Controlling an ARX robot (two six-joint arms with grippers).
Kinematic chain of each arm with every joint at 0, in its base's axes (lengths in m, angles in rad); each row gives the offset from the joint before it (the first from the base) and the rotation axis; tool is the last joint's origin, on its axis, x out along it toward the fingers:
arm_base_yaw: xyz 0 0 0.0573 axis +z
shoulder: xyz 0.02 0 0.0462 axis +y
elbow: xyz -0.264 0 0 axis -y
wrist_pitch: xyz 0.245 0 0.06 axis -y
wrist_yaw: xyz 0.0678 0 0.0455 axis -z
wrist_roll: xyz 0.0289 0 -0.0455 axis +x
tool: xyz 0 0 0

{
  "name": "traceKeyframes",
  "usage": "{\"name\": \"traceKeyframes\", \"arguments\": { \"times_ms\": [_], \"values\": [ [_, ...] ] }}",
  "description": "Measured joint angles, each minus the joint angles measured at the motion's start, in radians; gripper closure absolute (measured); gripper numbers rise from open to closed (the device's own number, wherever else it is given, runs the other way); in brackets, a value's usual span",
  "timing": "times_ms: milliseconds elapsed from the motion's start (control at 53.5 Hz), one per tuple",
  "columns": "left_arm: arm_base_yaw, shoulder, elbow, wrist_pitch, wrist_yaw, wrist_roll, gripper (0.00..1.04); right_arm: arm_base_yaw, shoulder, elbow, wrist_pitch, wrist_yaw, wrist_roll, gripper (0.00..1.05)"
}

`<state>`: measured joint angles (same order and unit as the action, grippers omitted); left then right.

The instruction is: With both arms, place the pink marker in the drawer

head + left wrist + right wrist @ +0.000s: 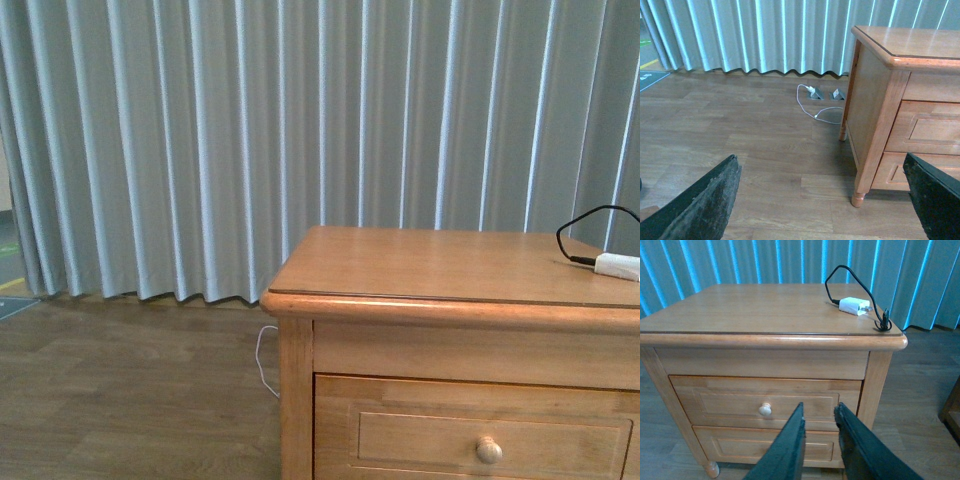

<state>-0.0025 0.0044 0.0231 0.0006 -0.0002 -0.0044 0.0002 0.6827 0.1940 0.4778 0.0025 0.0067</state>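
Note:
The pink marker is out of view in every frame. The honey-coloured cabinet stands at the right of the front view. Its top drawer is closed and carries a small round knob. In the right wrist view the drawer and its knob lie just beyond my right gripper, which is partly open with nothing between its fingers. My left gripper hangs open over the wooden floor, beside the cabinet's corner leg. The drawer shows at the edge of that view. Neither arm shows in the front view.
A white plug on a black cable lies on the cabinet top near its back corner, also seen as the white plug. The bottom drawer is closed. Floor sockets with a white cable sit by the grey curtain.

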Motion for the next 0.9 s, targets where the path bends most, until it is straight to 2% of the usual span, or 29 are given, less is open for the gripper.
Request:
{"name": "traceKeyframes", "arguments": {
  "times_ms": [112,898],
  "values": [
    [0.000,0.000,0.000,0.000,0.000,0.000,0.06,0.000,-0.051,-0.040,-0.005,0.000,-0.006,1.04],
    [0.000,0.000,0.000,0.000,0.000,0.000,0.06,0.000,-0.375,-0.189,-0.171,0.000,-0.005,1.03]
  ]
}}
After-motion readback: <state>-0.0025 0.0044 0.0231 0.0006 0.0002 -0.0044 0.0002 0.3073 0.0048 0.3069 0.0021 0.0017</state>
